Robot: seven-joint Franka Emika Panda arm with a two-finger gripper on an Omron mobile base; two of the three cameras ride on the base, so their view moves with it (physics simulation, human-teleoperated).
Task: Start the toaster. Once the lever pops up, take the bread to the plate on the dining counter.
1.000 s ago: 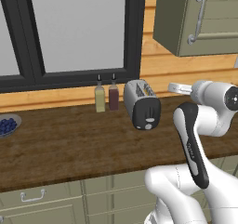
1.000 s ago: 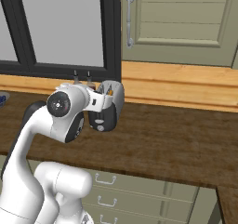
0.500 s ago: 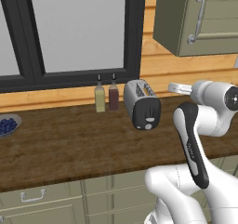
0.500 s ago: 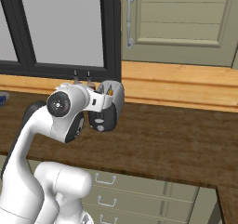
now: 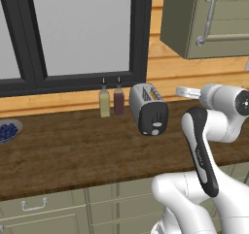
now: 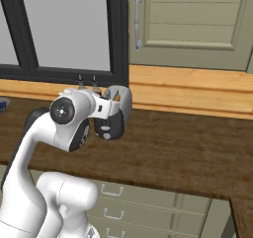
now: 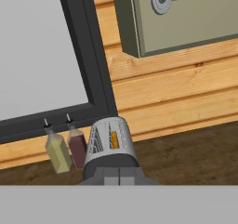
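Nothing has changed over the last second: the arm keeps its pose, so the lever (image 5: 155, 131) on the toaster (image 5: 148, 108) is not yet pressed. Nearest, the claw (image 7: 119, 177) is pinched shut, empty, short of the toaster. Farther, on the table (image 5: 73, 150) beside two bottles (image 5: 111, 101), the toaster's black end faces the robot, its long axis running toward the wall, bread (image 7: 114, 140) in one slot.

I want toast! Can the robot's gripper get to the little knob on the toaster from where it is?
Probably yes. The gripper is shut and hangs in front of the toaster, with nothing between them. The lever sits low on the black end panel facing the robot, and the bottles stand off to the side.
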